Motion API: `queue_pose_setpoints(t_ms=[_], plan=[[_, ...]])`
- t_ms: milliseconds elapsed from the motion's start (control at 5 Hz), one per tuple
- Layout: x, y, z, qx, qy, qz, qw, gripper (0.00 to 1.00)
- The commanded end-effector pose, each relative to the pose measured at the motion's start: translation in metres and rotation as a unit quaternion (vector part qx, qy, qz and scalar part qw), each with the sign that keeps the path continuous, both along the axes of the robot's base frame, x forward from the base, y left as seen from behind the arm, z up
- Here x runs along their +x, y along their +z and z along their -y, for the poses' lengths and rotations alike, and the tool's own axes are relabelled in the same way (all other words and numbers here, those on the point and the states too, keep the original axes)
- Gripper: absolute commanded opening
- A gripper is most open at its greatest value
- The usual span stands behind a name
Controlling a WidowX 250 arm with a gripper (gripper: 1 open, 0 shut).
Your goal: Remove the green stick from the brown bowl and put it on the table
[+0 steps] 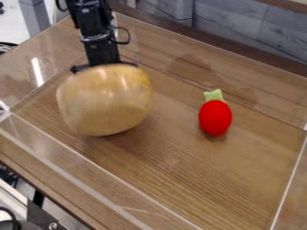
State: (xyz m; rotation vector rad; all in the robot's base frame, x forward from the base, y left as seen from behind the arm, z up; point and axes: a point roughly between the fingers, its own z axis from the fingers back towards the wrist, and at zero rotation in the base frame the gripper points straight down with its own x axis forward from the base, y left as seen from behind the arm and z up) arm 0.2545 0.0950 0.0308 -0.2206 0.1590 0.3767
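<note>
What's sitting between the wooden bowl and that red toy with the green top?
Nothing: between the bowl and the red toy there is only bare wood-grain tabletop, as the camera view shows.
</note>
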Motion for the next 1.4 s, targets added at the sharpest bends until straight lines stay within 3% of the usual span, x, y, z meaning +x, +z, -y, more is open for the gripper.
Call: queue_pose_setpoints(t_ms=[0,400,600,800,1000,1200], plan=[[-0.010,-0.006,0.012,-0.002,0.019,0.004,0.9998,0.00],[-0.007,-0.010,0.033,-0.005,0.066,-0.006,0.9978,0.00],[-0.002,-0.010,0.035,-0.001,0.127,-0.014,0.9918,0.00],[0.002,-0.012,0.039,0.003,0.184,-0.023,0.9827,0.00],[0.001,-0.012,0.037,0.007,0.194,-0.033,0.9805,0.00],[-0.016,-0.012,0.032,0.011,0.190,-0.043,0.9809,1.00]])
